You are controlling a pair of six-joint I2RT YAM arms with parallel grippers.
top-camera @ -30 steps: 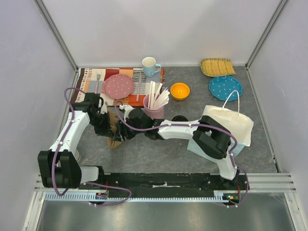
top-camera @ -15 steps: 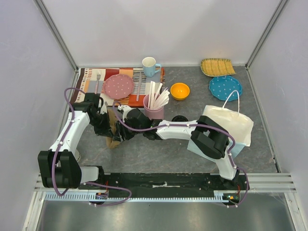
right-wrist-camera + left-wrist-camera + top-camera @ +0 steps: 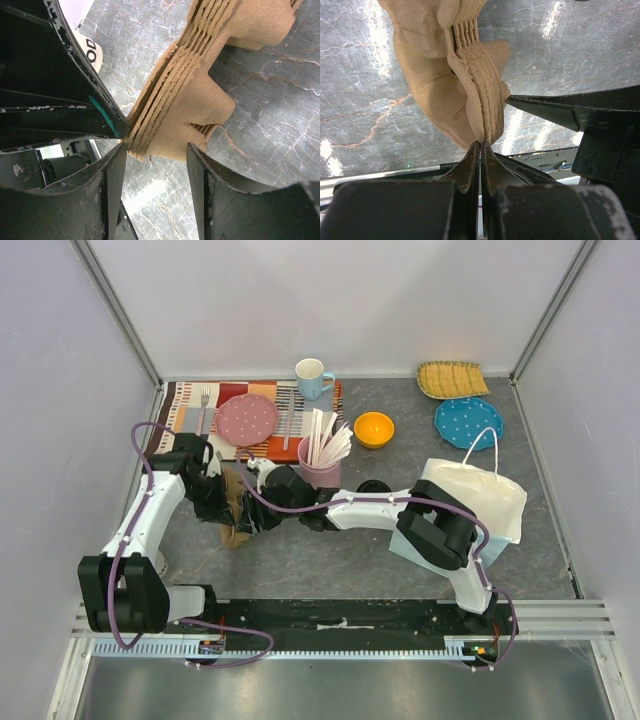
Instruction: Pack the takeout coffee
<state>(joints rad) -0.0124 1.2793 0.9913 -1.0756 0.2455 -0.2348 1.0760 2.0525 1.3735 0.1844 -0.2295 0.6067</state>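
Placemat [image 3: 185,400], striped, lies far left with a fork [image 3: 204,400] and a pink plate [image 3: 246,418] on it. Nearer, the left gripper [image 3: 480,145] has its fingers pressed together on the thin lower edge of a carrier stack [image 3: 470,75] of brown pulp, held on edge above the grey table [image 3: 330,560]. The right gripper [image 3: 155,150] meets it with fingers spread astride the stack's corner. Beside one finger a white tag [image 3: 90,50] shows letters like "OD", cut off. Rightward stand a pink cup [image 3: 320,472] of sticks and an orange bowl [image 3: 374,428]. The takeout coffee [image 3: 373,485], only its black lid showing, sits behind the right arm, between the pink cup and a white paper bag [image 3: 480,495].
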